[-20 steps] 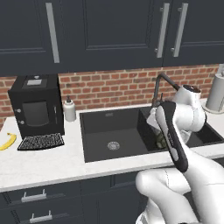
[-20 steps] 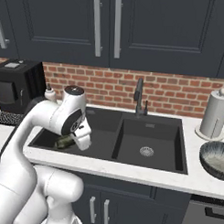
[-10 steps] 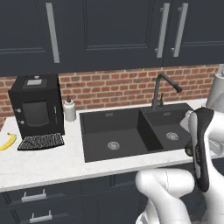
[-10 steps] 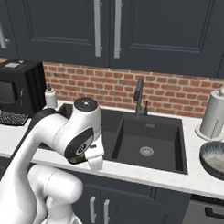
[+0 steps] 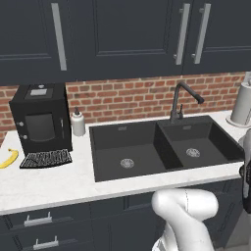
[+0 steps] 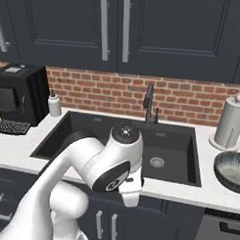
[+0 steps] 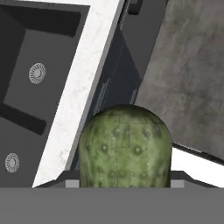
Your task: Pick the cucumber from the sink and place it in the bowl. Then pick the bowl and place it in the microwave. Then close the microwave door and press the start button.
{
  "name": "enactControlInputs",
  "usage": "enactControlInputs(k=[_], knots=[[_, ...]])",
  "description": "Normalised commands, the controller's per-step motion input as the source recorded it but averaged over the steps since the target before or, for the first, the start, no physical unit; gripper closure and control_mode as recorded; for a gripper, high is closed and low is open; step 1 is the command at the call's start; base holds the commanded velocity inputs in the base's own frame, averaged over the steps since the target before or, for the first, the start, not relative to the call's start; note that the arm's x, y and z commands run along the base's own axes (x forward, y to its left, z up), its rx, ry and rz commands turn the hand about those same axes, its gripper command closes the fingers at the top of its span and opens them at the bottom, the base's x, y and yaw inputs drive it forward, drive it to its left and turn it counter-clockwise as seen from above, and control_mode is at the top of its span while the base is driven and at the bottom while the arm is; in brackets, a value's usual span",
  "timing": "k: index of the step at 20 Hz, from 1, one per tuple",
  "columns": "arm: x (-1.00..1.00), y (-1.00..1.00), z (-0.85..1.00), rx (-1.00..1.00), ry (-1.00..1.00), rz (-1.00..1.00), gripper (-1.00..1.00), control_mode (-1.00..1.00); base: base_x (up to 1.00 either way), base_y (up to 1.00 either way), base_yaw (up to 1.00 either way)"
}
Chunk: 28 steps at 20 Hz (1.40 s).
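Green and bumpy, the cucumber (image 7: 124, 146) is seen close up in the hand view, held between the fingers, which are pinched on it beyond the front edge of the table (image 5: 49, 184), above the grey floor (image 7: 188, 74). Both basins of the black sink (image 5: 162, 147) lie bare, their silver drains showing. At the table's right end, near the front edge, the bowl (image 6: 232, 171) is set beside a paper towel roll (image 6: 228, 123). A coffee machine (image 5: 40, 117) and a banana (image 5: 9, 159) are placed at the left end.

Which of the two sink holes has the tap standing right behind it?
The right basin of the matte black double sink: the curved black faucet rises behind it. The left basin has only bare rim behind.
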Motion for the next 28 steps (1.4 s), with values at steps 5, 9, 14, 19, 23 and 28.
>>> enactControlInputs(k=[5, 9, 14, 19, 23, 28], knots=[[-0.04, -0.99, 0.08, 0.04, -0.02, -0.17, 1.00, -1.00, 0.00, 0.00, 0.00], [0.04, -0.95, 0.37, 0.00, -0.03, -0.21, 1.00, -1.00, 0.00, 0.00, 0.00], [0.10, -0.76, 0.38, -0.08, 0.00, -0.23, 1.00, -1.00, 0.00, 0.00, 0.00], [0.26, -0.53, 0.30, -0.09, 0.00, -0.18, 1.00, -1.00, 0.00, 0.00, 0.00], [0.44, -0.43, 0.05, -0.07, 0.00, -0.12, 1.00, -1.00, 0.00, 0.00, 0.00], [0.47, -0.40, -0.02, -0.05, -0.01, -0.05, 1.00, -1.00, 0.00, 0.00, 0.00]])
